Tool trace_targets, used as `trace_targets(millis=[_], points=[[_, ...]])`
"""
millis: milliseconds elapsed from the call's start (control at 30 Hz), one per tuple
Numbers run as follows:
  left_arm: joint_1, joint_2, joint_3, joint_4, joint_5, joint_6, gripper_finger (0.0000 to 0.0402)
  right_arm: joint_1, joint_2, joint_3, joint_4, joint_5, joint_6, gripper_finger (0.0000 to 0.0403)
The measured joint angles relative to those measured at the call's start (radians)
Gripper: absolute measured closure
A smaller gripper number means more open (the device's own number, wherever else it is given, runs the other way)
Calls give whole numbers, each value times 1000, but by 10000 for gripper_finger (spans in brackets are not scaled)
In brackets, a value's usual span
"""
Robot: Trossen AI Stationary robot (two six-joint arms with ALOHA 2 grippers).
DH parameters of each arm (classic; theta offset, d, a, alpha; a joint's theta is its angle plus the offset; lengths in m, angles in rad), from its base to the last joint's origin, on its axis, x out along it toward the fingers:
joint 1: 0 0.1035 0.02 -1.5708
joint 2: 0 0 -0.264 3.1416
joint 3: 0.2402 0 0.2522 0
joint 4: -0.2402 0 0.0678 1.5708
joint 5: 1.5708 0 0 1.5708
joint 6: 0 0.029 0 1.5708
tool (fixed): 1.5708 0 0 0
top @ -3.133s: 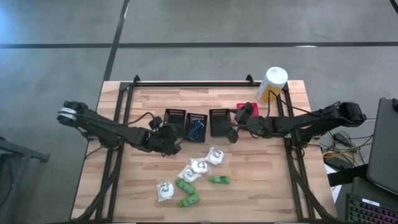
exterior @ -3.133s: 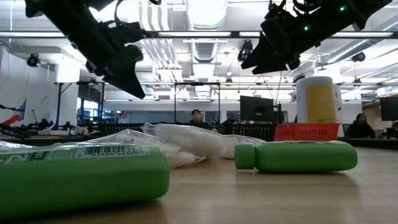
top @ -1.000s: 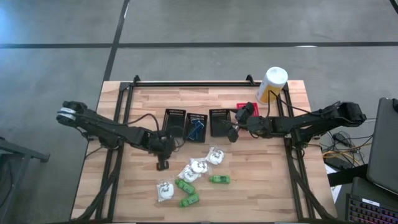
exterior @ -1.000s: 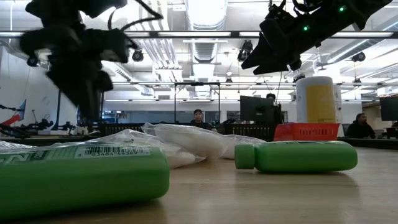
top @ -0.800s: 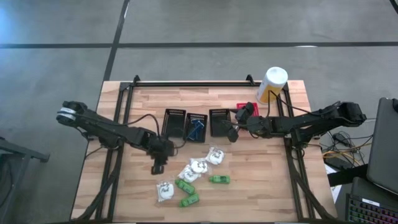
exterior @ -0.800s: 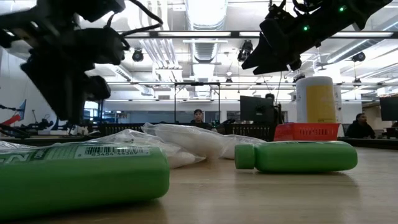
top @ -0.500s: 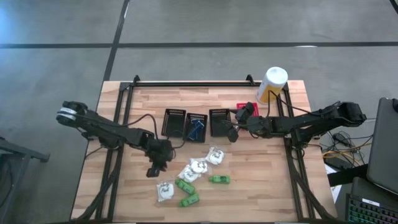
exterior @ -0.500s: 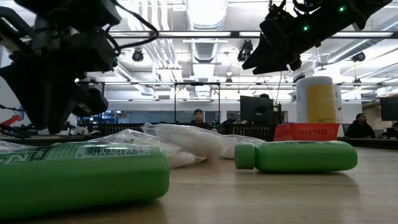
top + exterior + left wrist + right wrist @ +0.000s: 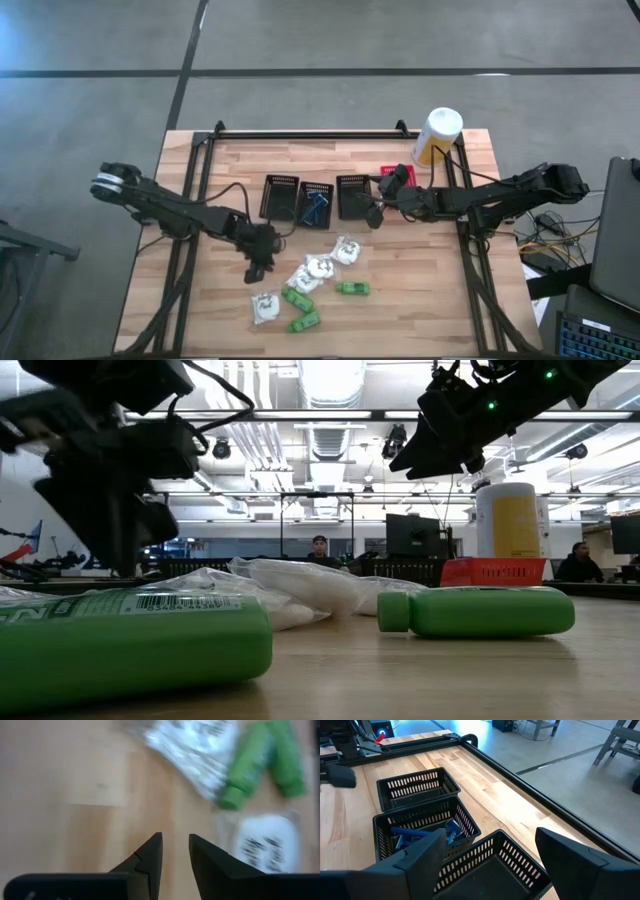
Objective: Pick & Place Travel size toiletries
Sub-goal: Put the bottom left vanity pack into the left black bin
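Toiletries (image 9: 318, 267) loose on table; left tool (image 9: 256, 271) beside, empty.

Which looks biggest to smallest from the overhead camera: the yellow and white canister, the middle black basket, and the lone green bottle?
1. Yellow and white canister, though it stands tall and nearer the camera, so its lead over the basket is unsure.
2. Middle black basket, close to the canister.
3. Lone green bottle, clearly smallest.

Left gripper (image 9: 256, 272) low, narrowly parted; right gripper (image 9: 373, 216) wide.
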Motion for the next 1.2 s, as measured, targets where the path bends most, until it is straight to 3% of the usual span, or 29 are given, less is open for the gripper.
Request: trace_targets(millis=[133, 367, 533, 767, 1000, 1200], points=[[0, 0, 0, -1, -42, -12, 273, 0, 0, 0, 0, 0, 0, 85], [-8, 0, 0, 0, -45, -6, 164, 0, 0, 0, 0, 0, 0, 67], [-25, 0, -1, -1, 68, 56, 112, 0, 0, 0, 0, 0, 0, 57], [-25, 0, -19, 17, 88, 63, 107, 0, 0, 0, 0, -1, 0, 58], [-23, 6, -132, 238, 163, 5, 115, 0, 0, 0, 1, -1, 0, 81], [-23, 7, -176, 319, 199, -42, 114, 0, 0, 0, 4, -1, 0, 96]])
